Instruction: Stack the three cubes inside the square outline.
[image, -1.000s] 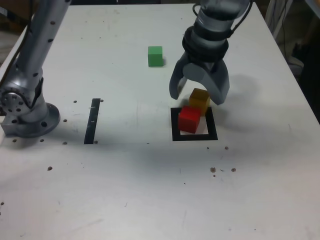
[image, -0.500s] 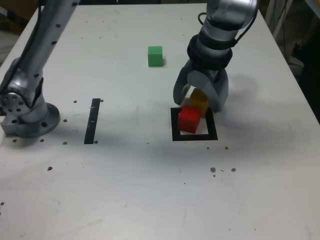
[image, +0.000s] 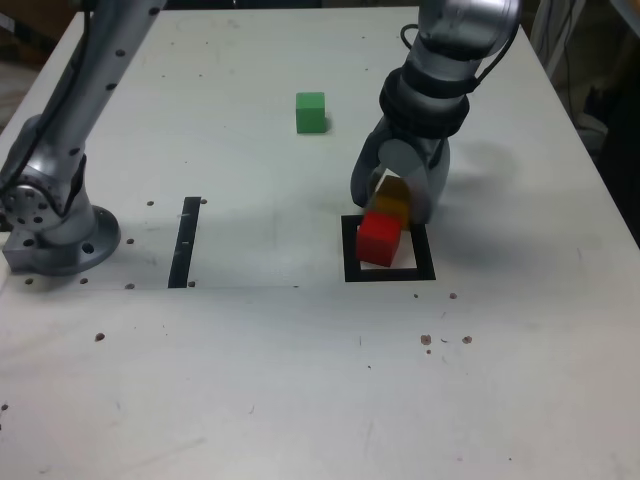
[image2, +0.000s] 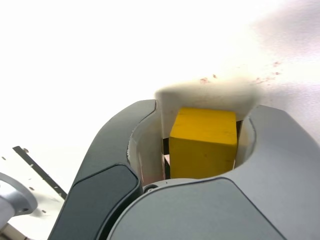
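End effector (image: 392, 203) low over far edge of square outline (image: 389, 248), pointing down at surface (image: 300, 350). Yellow cube (image2: 203, 141) sits between its jaws, which stand close on both sides; firm clamp or mere flanking — cannot tell, small gap seems visible on one side. Red cube (image: 379, 238) inside outline, touching yellow cube's near side. Green cube (image: 311, 112) well apart, farther back toward exterior view's left.

Light: even overhead, bright.
Shadows: soft grey patch on the table (image: 300, 380) beside the arm, toward its right edge.
Wrist view: tabletop blown out white; foreground soft.
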